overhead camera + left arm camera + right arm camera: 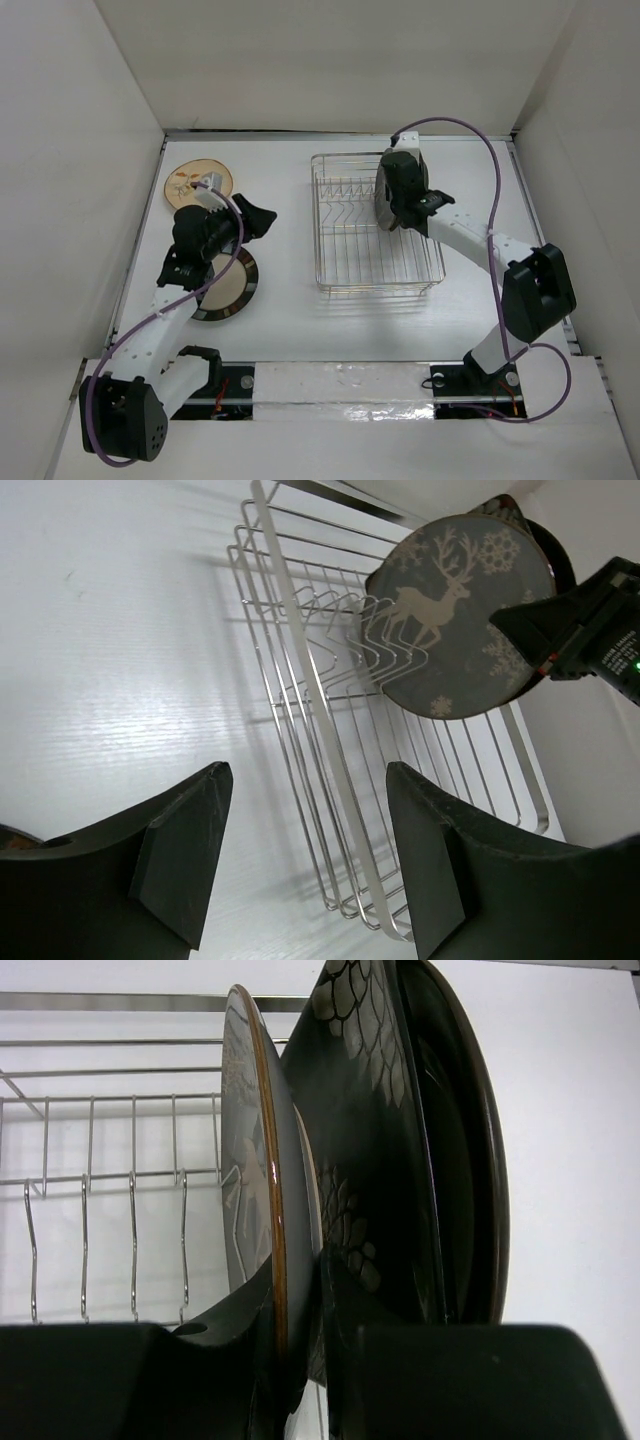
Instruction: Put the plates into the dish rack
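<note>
White table: right tool grips deer plate inside rack.

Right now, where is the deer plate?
Top view: the deer plate stands on edge in the dish rack, far right part, pinched by the right gripper beside two dark plates.
</note>
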Motion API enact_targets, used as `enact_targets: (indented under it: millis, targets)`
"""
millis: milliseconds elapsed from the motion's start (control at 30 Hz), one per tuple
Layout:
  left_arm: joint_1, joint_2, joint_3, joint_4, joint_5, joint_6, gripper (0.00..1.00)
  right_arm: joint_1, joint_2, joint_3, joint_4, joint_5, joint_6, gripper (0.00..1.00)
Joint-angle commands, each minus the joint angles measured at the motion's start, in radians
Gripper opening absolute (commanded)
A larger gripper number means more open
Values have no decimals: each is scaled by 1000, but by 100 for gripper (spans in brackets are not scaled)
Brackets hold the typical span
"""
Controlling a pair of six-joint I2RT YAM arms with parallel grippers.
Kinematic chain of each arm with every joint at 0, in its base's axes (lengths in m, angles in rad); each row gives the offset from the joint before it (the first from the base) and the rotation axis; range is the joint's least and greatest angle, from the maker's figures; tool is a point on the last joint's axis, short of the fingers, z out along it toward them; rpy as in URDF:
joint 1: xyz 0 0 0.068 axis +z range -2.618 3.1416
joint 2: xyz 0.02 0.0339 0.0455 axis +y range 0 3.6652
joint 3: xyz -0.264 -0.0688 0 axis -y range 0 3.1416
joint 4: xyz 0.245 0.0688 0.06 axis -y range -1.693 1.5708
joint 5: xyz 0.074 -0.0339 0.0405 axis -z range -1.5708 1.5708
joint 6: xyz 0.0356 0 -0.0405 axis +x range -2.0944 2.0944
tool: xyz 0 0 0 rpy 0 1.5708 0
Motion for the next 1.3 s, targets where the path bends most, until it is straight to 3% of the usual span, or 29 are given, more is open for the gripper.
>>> enact_targets:
  millis: [0,100,200,233,333,467,633,700,767,800,900,1100,1167,1200,1233,1267]
  targets:
    - [20,-15,56,-44,-72,26,59,-3,-23,-15,121,7,42,0]
    - [54,-20,56,-89,-93,23,57,-3,-44,-32,124,14,77,9]
    - [54,-20,68,-144,-153,26,54,-3,-81,-66,135,4,114,34]
    - [54,-20,73,-159,-189,28,52,-3,-114,-85,152,-8,125,48]
    - [54,-28,90,-212,-272,35,49,17,-186,-101,157,-31,125,70]
    - [54,-42,130,-235,-312,37,43,39,-275,-105,157,-54,103,83]
    - [54,-69,156,-198,-289,20,32,117,-369,-118,157,-103,90,85]
    - [54,-78,186,-198,-294,29,17,163,-391,-127,157,-134,90,80]
    - [54,-118,192,-180,-292,26,0,195,-389,-124,185,-221,90,54]
    - [54,-133,200,-152,-276,22,0,230,-371,-112,186,-283,96,25]
    - [54,-199,234,-117,-250,20,0,298,-314,-80,198,-390,113,0]
    - [54,-325,243,-87,-204,29,0,391,-51,100,219,-583,146,0]
    - [54,-362,245,-97,-191,63,0,402,70,163,200,-623,160,6]
    - [54,-377,240,-100,-191,72,1,414,109,218,198,-631,168,12]
    - [54,-388,228,-101,-193,87,2,415,149,253,172,-681,171,36]
    - [34,-406,222,-101,-199,98,3,425,190,290,152,-697,171,48]
